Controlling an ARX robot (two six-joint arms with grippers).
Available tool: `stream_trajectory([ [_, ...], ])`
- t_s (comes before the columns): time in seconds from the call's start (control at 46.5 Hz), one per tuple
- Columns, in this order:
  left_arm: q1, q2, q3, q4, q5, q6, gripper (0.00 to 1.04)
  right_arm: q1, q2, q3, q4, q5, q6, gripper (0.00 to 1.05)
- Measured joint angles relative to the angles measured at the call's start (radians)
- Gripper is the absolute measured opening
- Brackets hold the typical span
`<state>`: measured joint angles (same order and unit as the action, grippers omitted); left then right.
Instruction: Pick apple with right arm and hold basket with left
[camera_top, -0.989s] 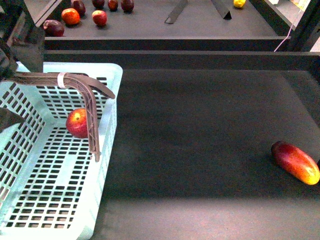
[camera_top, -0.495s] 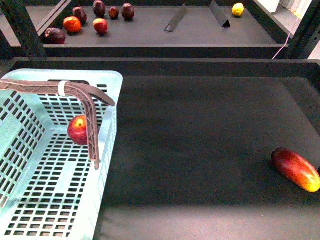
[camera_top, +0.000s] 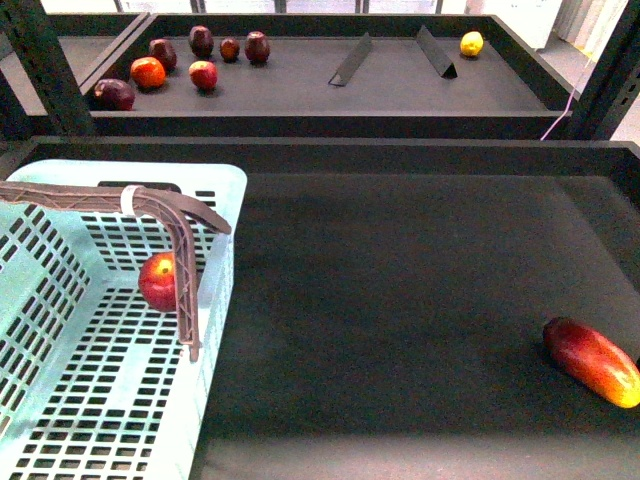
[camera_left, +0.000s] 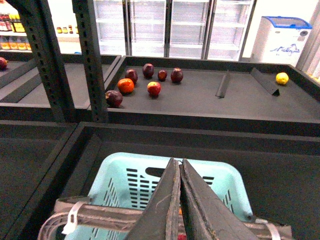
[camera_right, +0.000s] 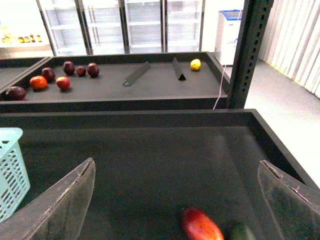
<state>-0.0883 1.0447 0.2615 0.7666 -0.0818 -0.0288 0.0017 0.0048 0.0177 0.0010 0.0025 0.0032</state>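
The round glossy red apple (camera_top: 160, 281) is sitting inside the pale mint-blue slotted plastic basket (camera_top: 215, 330), partly behind its solid brown handle (camera_top: 178, 262), so the picking looks done. The left hand (camera_left: 179, 210) is hovering just above that handle, fingers pressed together, seemingly pinching nothing. The right hand (camera_right: 177, 200) is hanging spread wide over the dark counter (camera_top: 400, 300), well apart from the apple. Next, probably, the left must grip the handle.

No readable text

The chest freezer (camera_left: 281, 34) at the upper right of the left wrist view carries a blue logo, too small to read; the bottles' (camera_left: 6, 23) labels at upper left are illegible.
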Motion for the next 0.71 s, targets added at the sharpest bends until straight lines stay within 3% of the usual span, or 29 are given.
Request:
stream_trajectory([
  [0.258, 0.083, -0.152, -0.111, -0.032, 0.075, 0.014, 0.03, 0.000, 0.000, 0.000, 0.000, 0.000, 0.000, 0.96],
  [0.71, 0.084, -0.432, -0.247, -0.171, 0.082, 0.018, 0.03, 0.000, 0.000, 0.000, 0.000, 0.000, 0.000, 0.96],
])
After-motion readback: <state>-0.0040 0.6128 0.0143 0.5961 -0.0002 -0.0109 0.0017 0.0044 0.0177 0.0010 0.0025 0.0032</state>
